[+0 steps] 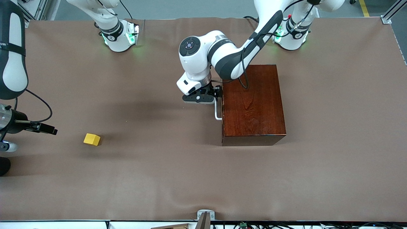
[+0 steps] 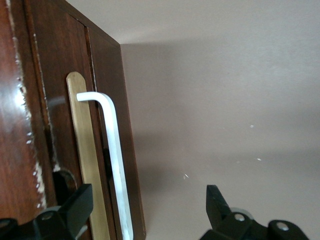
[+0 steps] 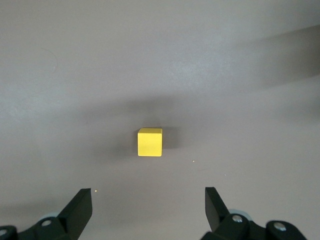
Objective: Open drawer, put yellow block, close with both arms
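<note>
The dark red-brown box stands toward the left arm's end of the table, with the drawer shut. The drawer's white bar handle faces the right arm's end. My left gripper is open at the handle. In the left wrist view the handle lies between the fingers of the left gripper, close to one finger, against the drawer front. The yellow block sits on the table toward the right arm's end. My right gripper is open and empty near it. In the right wrist view the block lies ahead of the right gripper.
A brown cloth covers the whole table. A small metal bracket sits at the table's edge nearest the front camera. The right arm's upper links hang over the table's end.
</note>
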### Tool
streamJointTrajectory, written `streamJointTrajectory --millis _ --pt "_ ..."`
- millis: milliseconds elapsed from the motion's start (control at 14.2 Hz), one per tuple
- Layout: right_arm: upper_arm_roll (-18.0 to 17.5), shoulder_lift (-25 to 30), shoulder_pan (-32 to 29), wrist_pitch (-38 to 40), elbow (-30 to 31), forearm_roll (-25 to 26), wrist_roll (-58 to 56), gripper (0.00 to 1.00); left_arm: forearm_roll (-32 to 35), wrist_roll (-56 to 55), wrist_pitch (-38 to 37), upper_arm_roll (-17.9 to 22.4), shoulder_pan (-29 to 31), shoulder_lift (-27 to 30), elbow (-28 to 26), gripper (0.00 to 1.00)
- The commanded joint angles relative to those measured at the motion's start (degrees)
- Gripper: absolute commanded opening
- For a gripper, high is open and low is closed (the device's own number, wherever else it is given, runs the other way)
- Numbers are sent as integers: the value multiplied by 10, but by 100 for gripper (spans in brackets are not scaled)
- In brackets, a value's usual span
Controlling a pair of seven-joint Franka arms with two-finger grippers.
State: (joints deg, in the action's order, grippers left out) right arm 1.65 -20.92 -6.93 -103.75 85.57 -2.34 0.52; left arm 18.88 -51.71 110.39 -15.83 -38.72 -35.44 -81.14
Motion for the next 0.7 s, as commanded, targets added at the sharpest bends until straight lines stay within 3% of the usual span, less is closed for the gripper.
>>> streamJointTrajectory --millis 0,634 --pt "-6 -19 -10 -7 -6 -10 -3 100 27 -3 1 4 -7 -13 13 100" --pt "-6 -81 -10 -28 -5 -8 -9 100 39 -2 1 4 -8 -42 11 100"
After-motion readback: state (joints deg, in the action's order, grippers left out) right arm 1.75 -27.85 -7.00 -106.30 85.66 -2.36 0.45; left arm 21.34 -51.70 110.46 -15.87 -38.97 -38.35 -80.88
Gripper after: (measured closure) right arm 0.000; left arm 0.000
